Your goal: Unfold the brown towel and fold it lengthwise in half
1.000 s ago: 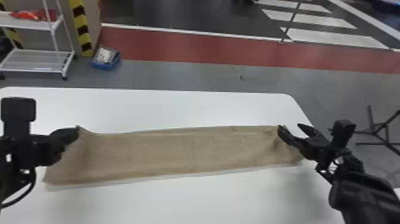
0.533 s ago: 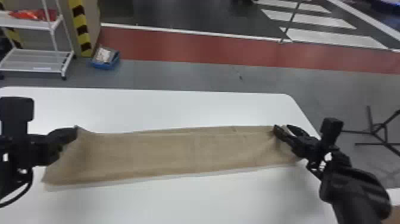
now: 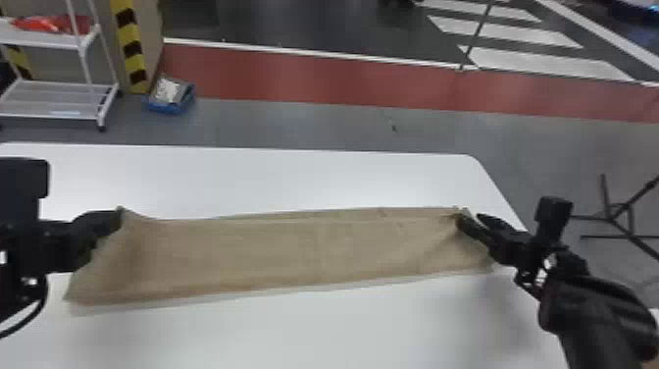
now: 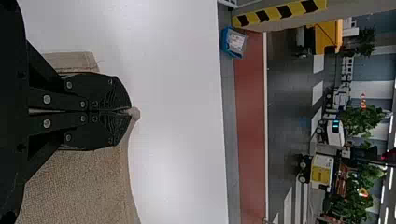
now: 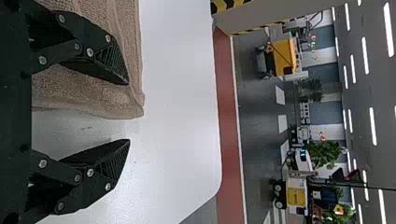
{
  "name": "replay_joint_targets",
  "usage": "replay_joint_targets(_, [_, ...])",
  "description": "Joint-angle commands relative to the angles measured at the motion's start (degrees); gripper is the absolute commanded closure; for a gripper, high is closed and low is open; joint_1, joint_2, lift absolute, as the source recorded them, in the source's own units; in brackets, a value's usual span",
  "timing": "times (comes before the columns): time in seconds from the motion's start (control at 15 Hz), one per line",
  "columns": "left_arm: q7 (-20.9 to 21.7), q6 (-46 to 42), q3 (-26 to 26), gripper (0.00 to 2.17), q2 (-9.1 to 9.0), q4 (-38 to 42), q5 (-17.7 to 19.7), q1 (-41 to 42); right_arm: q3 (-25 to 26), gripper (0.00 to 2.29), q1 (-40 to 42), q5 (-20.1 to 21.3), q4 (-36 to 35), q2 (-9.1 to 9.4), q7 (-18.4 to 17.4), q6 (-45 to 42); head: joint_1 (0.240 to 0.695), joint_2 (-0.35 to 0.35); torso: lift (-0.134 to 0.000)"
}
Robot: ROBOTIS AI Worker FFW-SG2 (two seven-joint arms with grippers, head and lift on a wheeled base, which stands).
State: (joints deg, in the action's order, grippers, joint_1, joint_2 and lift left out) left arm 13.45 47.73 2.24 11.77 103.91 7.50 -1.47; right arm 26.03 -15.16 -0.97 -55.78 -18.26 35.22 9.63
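Square the brown towel [image 3: 294,255] before drawing it taut

The towel lies as a long strip across the table [image 3: 294,333], running between the 2 claws. The left claw [image 4: 130,112] is closed, its tips pinching a small bit of the towel's far edge at that end. The right claw [image 5: 129,112] stands half open with nothing gripped: 1 finger [image 5: 105,58] is over the cloth, the other finger [image 5: 105,161] is beyond the towel's end, above bare table. A corner of the towel [image 5: 138,112] sits between them, just past the tips.

The fold looks nearly made, and the step in hand seems to be settling the right claw's end. To do it well, hold the left claw steady as the anchor. Set the right claw so the corner falls midway between its fingers, low enough to catch cloth but light on the table, then close slowly. Closing from here risks nipping only the outermost hem, or missing it.

Beyond the top layer, on the side away from the claws' arms, a thin strip of the 2nd layer shows. A small, level pull by the claws together should bring the 2 edges closer; tugging with 1 claw alone would likely skew the strip. Ease off once the wrinkles beside the right claw flatten, and release gently.
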Motion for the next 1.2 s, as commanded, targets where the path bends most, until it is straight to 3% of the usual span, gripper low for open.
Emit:
replay_joint_targets(0.0, [0.0,0.0,-0.2,1.18,-0.08,-0.2,0.0,0.0,0.0,0.69,0.0,0.1,-0.6,-0.38,0.4,1.9,0.695,-0.229,-0.118])
replay_joint_targets(0.07, [0.0,0.2,-0.2,1.18,-0.08,-0.2,0.0,0.0,0.0,0.71,0.1,0.2,-0.6,-0.38,0.5,2.1,0.695,-0.231,-0.118])
replay_joint_targets(0.2, [0.0,0.6,-0.3,1.18,-0.08,-0.2,0.0,0.0,-0.2,1.02,0.0,0.5,-0.7,-0.46,0.9,2.1,0.695,-0.234,-0.118])
replay_joint_targets(0.33, [0.0,0.6,-0.2,1.18,0.00,-0.2,0.0,0.0,-0.2,1.18,0.0,0.4,-1.0,-0.46,1.8,1.9,0.695,-0.233,-0.118])
replay_joint_targets(1.13, [-1.8,0.4,1.5,1.18,-0.26,1.3,0.3,0.3,1.7,1.18,3.0,-0.6,-7.4,0.15,2.0,-5.6,0.695,-0.225,-0.118])
